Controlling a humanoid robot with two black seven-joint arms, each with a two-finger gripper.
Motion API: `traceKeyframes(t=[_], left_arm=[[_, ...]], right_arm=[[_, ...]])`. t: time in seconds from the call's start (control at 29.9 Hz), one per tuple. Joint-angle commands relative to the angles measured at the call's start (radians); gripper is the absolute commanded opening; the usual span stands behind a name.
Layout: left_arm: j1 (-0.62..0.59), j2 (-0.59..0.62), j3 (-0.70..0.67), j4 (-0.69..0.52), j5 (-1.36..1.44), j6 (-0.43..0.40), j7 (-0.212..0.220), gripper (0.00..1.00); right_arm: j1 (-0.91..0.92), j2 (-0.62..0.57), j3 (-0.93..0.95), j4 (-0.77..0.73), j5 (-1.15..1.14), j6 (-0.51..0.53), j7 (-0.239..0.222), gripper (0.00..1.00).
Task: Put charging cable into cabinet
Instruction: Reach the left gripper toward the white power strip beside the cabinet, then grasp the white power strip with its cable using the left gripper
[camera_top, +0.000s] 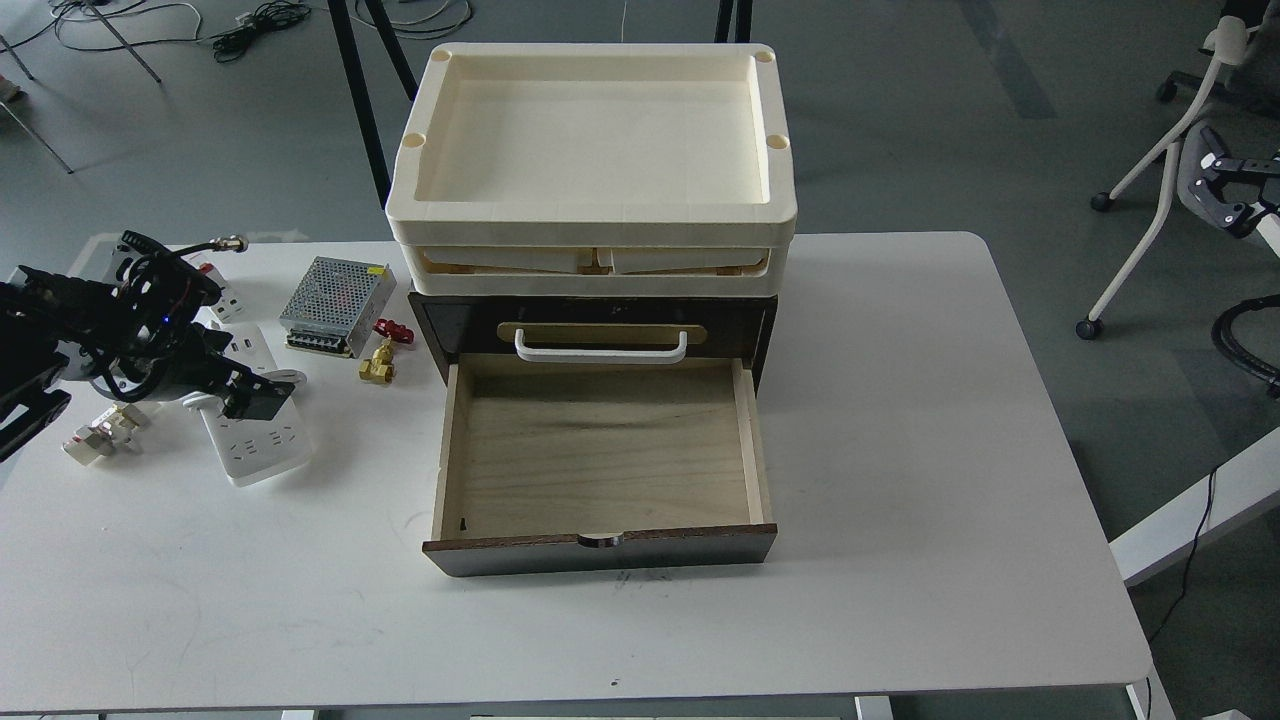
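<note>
The cable (255, 440) lies flat on the table (900, 450), left of the cabinet (600, 330), whose drawer (600, 450) is pulled out and bare. The left gripper (262, 392) hovers over the cable's middle; whether its jaws have closed I cannot tell. The step looks like reaching. Next: secure the cable, lift, carry right over the drawer.

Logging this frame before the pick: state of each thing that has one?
drawer: pulled open, nothing in it
upper drawer: shut
top tray: nothing in it
cable: flat on the table, outside the cabinet
left gripper: over the cable, open or shut not clear
right gripper: not in view
</note>
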Motion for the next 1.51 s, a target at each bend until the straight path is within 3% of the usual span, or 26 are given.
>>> traceKeyframes(t=[0.0,0.27,0.94,1.47], left_arm=[[0.0,-0.038,0.032,0.064,0.0,0.045,0.0,0.92],[-0.005,-0.078,0.074,0.18,0.0,0.108,0.0,0.78],[0.004,-0.104,0.077,0.185,0.0,0.128,0.0,0.48],[0.013,-0.098,0.078,0.187,0.0,0.128,0.0,0.46]], right_arm=[[-0.001,0.0,0.0,0.0,0.0,0.0,0.0,1.0],[-0.006,-0.002,0.0,0.0,0.0,0.0,0.0,1.0],[-0.033,-0.002,0.0,0.0,0.0,0.0,0.008,1.0],[-0.046,-0.002,0.001,0.0,0.0,0.0,0.012,1.0]])
